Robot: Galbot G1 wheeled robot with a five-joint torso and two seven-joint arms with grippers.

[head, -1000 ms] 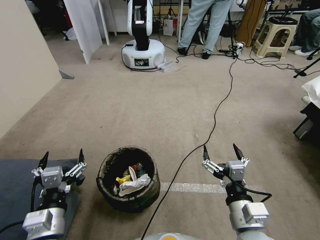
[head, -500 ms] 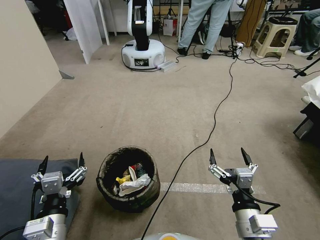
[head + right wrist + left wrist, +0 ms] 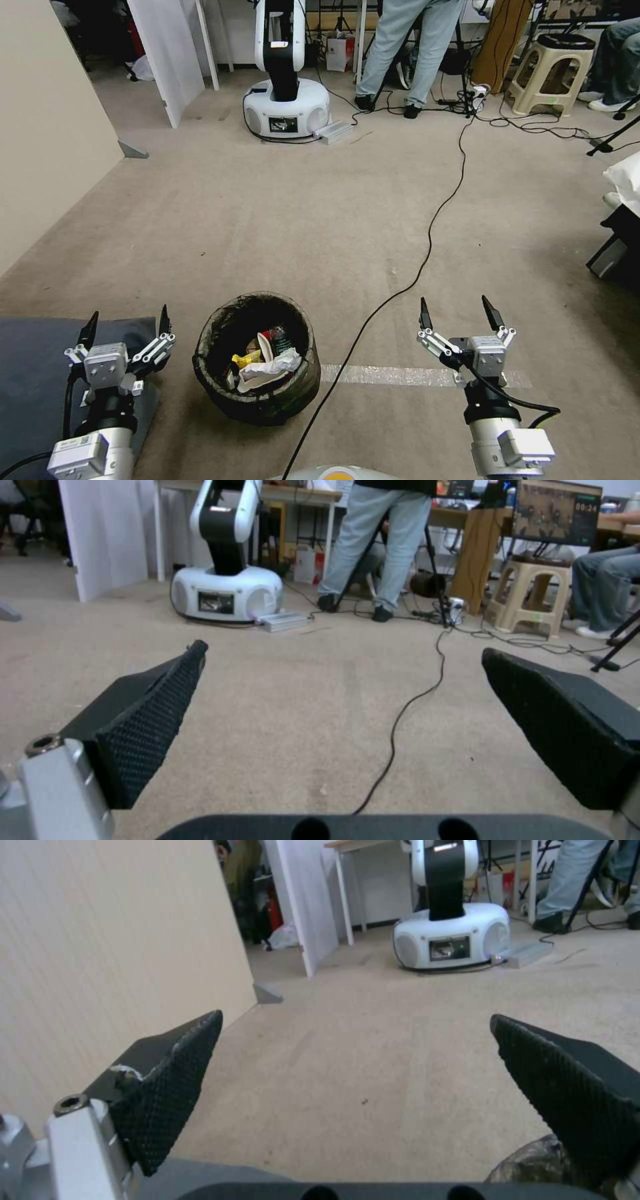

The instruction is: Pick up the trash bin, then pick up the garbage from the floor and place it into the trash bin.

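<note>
Head view: the trash bin (image 3: 257,358) stands on the carpet (image 3: 300,220) between the two arms, its dark bag folded over the rim, with garbage (image 3: 267,363) lying inside — crumpled white paper, a yellow wrapper, a red scrap. The left gripper (image 3: 125,323) hovers just beside the bin's left, jaws spread wide and holding nothing. The right gripper (image 3: 458,313) hangs well apart on the right, jaws likewise spread. A black cable (image 3: 427,247) runs across the carpet between bin and right gripper.

Left wrist view: both fingers (image 3: 173,1080) stand wide apart over bare carpet; a wall (image 3: 100,955) rises alongside.

Right wrist view: fingers (image 3: 147,720) splayed, the cable trailing ahead toward a white plug by the tripod.
</note>
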